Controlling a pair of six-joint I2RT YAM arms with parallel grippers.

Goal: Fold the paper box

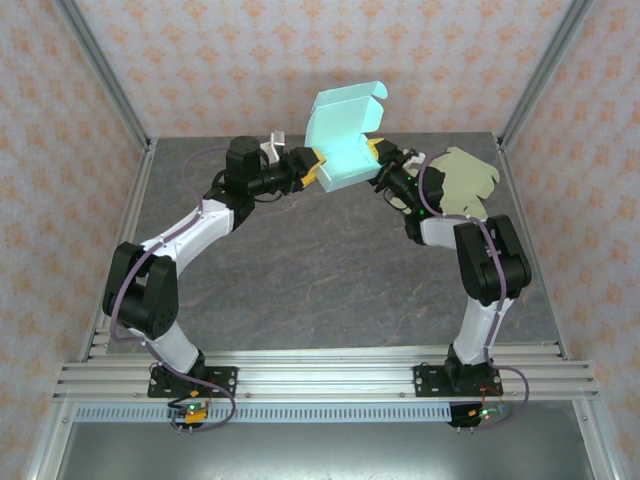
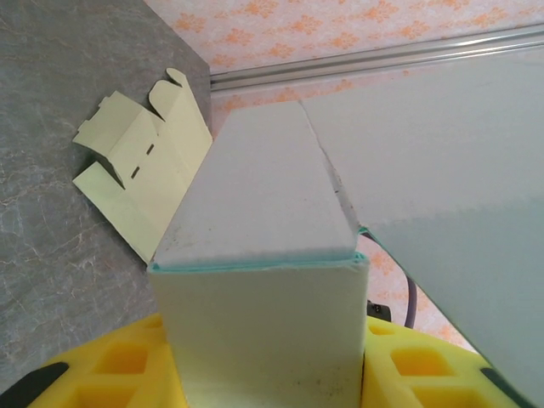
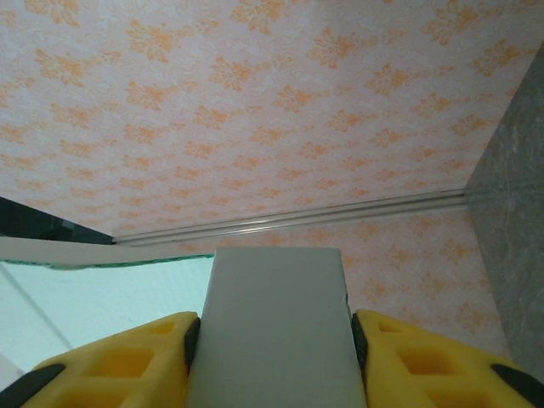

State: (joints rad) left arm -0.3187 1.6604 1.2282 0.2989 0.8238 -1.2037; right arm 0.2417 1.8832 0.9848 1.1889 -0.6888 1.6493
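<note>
Two white-and-black robot arms rise from the near edge of a grey, stone-patterned counter (image 1: 320,280) and reach toward its far middle, elbows bent outward, so that together they form an arch. Their tips meet on either side of a paper box (image 1: 345,150), which is lifted clear of the counter at the far centre.

The left arm sweeps up from the near left and points its left end effector (image 1: 314,170) rightward. Its wrist view shows blocky yellow fingers (image 2: 119,370) with square hollows pressed against both sides of the box (image 2: 255,204), so it is closed on the box.

The right arm stands more upright at the near right, then bends left at the wrist. The right end effector (image 1: 378,158) meets the box's right side. In its wrist view, yellow fingers (image 3: 425,370) are closing on both edges of a smooth, flat, pale panel of the box (image 3: 276,331).

The box is thin, matte, pale teal card, squared into a block, with a broad lid flap with rounded corners standing up at the back.

A flat cardboard cutout (image 1: 465,180), pale yellow-green with tabs and slits, lies at the counter's far right, well apart from the box. Walls (image 1: 300,60) with an orange floral pattern surround the space.
</note>
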